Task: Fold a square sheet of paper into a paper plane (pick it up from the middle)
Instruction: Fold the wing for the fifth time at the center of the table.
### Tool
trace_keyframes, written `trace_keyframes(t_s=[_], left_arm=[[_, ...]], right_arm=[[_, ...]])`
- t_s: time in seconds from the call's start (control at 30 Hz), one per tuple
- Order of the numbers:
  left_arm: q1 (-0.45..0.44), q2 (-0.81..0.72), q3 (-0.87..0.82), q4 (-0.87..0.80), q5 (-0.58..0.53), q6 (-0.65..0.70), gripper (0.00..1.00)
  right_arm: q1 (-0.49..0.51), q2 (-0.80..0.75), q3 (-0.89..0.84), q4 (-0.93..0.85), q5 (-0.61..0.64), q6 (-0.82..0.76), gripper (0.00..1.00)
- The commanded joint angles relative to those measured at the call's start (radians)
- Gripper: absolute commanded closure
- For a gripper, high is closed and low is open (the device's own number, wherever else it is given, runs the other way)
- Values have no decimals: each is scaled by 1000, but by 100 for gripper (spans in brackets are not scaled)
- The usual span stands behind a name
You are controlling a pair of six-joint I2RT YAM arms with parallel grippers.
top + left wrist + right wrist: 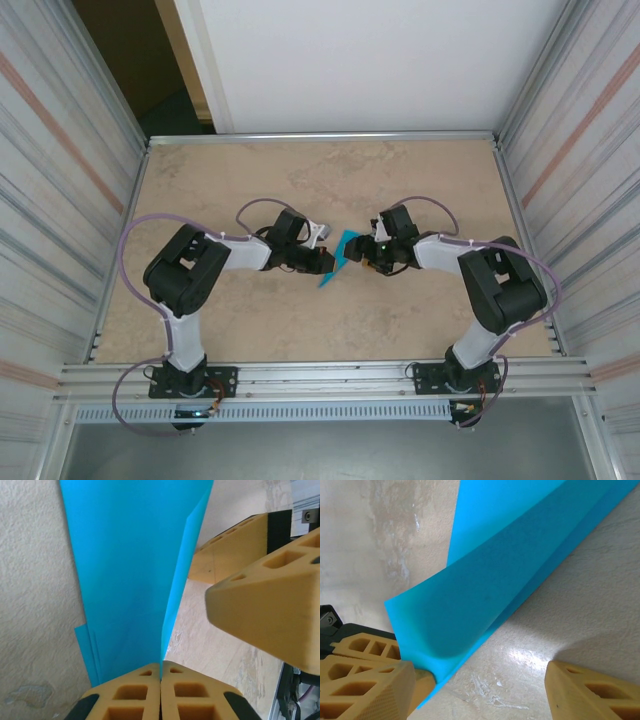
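We look down on a beige, marbled table top [300, 180] framed by a thin metal edge. Pale ribbed walls rise on the left [50, 150] and the right [590, 130], each crossed by faint reddish stripes. Behind the far edge stands a plain white panel [370, 60], with a dark opening [140, 60] beside it on the left. An aluminium rail [330, 375] runs along the near edge. Up close we see a soft glare [525, 657] on the table's surface

A robotics lab cell: ribbed silver metal walls [60, 200] at frame left and right enclose a beige marbled tabletop [300, 330].
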Motion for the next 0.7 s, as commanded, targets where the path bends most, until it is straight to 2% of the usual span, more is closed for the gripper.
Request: trace_keyframes(t_s=[0.0,0.47,0.67], left_arm=[[15,22,-1,21,30,-29,91],[21,46,-15,44,40,-59,90],[23,42,-20,46,43,-62,88]], right_arm=[[8,34,37,-29,-4,-37,32],[14,142,110,-129,62,-4,37],[28,202,157,-199,103,11,37]])
